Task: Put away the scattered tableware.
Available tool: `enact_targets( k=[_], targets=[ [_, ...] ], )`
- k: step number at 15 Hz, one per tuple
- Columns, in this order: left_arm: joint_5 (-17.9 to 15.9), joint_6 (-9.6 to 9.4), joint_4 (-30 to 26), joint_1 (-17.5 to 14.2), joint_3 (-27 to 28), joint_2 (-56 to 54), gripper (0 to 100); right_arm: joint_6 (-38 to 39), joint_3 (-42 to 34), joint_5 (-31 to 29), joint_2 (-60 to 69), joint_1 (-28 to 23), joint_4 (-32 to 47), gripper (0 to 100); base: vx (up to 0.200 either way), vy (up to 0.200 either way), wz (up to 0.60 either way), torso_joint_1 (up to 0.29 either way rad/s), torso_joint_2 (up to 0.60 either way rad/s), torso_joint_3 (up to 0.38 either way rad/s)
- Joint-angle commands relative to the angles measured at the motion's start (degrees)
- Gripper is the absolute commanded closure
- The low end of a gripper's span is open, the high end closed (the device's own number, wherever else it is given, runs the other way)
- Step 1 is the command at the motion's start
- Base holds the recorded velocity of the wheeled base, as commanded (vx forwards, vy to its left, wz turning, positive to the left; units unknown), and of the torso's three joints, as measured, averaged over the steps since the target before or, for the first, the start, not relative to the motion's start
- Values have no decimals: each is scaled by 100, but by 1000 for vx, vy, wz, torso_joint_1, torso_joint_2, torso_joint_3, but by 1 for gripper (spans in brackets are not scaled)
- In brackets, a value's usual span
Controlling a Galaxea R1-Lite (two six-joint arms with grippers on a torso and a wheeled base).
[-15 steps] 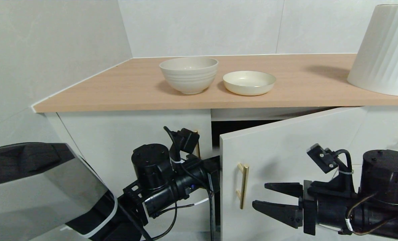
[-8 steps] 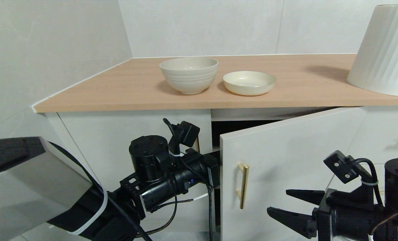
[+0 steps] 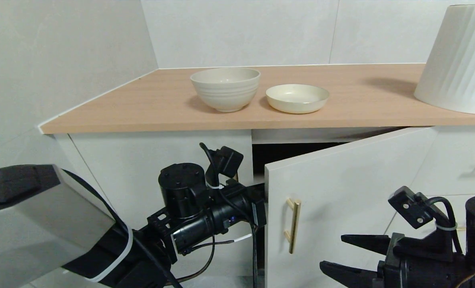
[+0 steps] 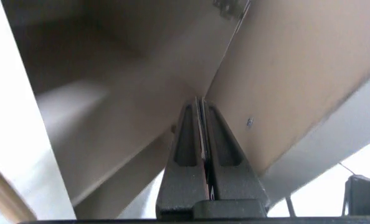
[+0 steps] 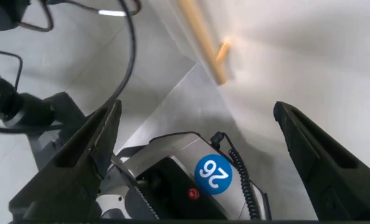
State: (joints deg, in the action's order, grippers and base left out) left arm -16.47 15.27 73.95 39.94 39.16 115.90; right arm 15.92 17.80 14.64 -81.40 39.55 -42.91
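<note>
I've got left tool [image 4: 202, 143] clenched, wedged behind the cabinet door [image 3: 341, 180] edge to swing it open; right tool [image 3: 331, 251] released by the handle [image 3: 292, 226]; bowl [image 3: 225, 89] and dish [image 3: 297, 98] on desk [image 3: 141, 108]

Countertop [image 3: 149, 106]: wood-grain surface, light brown, matt, smooth. Bowl [image 3: 225, 90]: ceramic in appearance, off-white, low-sheen glaze, shallow horizontal ribs on the outer wall. Dish [image 3: 297, 99]: ceramic in appearance, cream, smooth, glossier than the bowl. White ribbed object [image 3: 459, 60]: matt, vertical fluting, material not determinable. Cabinet door [image 3: 341, 188]: white panel, smooth, matt. Door handle [image 3: 293, 226]: brass-coloured metal, satin finish with soft highlights. Wall tiles [image 3: 241, 32]: large, pale, smooth, faint sheen. Right gripper [image 3: 331, 251]: black, matt, hard plastic or coated metal. Left gripper [image 4: 199, 106]: dark grey, matt, moulded look with recessed channels along the fingers.
</note>
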Motion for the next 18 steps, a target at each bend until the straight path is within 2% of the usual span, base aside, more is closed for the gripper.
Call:
enact_targets(
  k=[1, 5, 16, 18],
  targets=[
    [-5, 2, -3, 14, 4, 56, 100, -1, 4, 4, -8, 80, 2, 0, -200, 0, 0, 7, 2, -2],
    [-5, 19, 14, 14, 154, 276, 100, -10, -4, 4, -25, 123, 11, 0, -200, 0, 0, 2, 2, 1],
    [-5, 37, 331, 14, 637, 917, 100, -10, -4, 4, -78, 247, 11, 0, 0, 0, 0, 0, 0, 0],
    [30, 37, 331, 14, 787, 1075, 100, -10, -4, 4, -87, 247, 11, 0, -200, 0, 0, 10, 2, 5]
  ],
)
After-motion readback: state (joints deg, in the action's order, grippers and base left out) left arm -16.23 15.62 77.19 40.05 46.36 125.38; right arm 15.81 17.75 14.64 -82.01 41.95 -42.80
